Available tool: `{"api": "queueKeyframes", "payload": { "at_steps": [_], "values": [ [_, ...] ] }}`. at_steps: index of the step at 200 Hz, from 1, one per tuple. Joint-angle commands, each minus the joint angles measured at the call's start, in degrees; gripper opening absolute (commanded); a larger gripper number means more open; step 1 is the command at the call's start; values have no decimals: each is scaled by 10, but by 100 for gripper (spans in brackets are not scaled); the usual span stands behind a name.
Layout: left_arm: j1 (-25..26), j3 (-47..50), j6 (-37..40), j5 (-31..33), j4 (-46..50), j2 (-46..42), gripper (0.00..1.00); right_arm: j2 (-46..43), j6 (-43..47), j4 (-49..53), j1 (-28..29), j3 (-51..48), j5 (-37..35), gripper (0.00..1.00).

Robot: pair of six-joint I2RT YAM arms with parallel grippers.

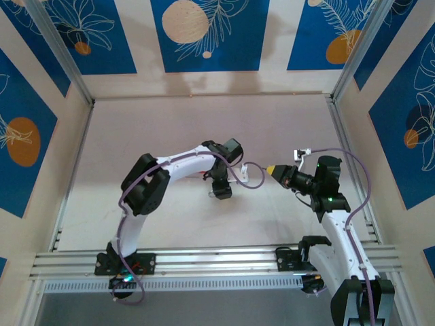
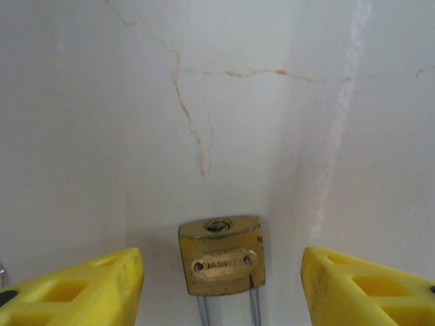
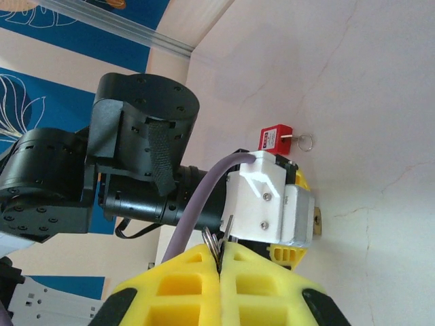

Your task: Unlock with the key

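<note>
**Right wrist view, nearest.** The right gripper (image 3: 221, 252) has its yellow fingers (image 3: 183, 285) clenched flat together. The tiny thin silver-grey metal key (image 3: 228, 226) is nipped in the seam and stands out at 12 o'clock, with a small wire ring (image 3: 212, 239) at its 9 o'clock side. How the blade is turned cannot be told.

**Just beyond.** The left gripper (image 1: 221, 190) sits directly ahead of the key, close to it. Its yellow fingers (image 2: 88, 288) are spread and released. They stand at 9 and 3 o'clock of the small brass padlock (image 2: 221, 255), with a gap on each side. The padlock lies flat on the pale veined tabletop (image 2: 204, 102). Its keyhole face (image 2: 218, 225) is at 12 o'clock and its steel shackle legs (image 2: 255, 309) at 6 o'clock.

**Farthest.** A small red padlock (image 3: 274, 138) lies past the left gripper. A metal ring (image 3: 304, 141) hangs at its 3 o'clock side.

**Risks, as judged:**
- The brass padlock is not clamped. A push from the key would likely slide or spin it instead of seating.
- The hold on the key is shallow. Any side load at the keyhole could twist the blade or drop it.
- The two grippers work close together, so the approach could knock the left one.
- The red padlock lies near enough to be mistaken for the target.
</note>
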State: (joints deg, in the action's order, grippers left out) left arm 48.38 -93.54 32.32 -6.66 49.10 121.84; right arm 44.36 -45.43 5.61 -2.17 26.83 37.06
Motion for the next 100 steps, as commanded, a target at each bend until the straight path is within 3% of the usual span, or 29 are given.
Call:
{"api": "queueKeyframes", "payload": {
  "at_steps": [1,100],
  "values": [
    [-5,-15,-19,-26,39,18,60,-8,9,17,-4,-8,-4,0],
    [-6,-8,-26,17,16,42,49,-11,11,24,-7,-8,-9,0]
  ]
}}
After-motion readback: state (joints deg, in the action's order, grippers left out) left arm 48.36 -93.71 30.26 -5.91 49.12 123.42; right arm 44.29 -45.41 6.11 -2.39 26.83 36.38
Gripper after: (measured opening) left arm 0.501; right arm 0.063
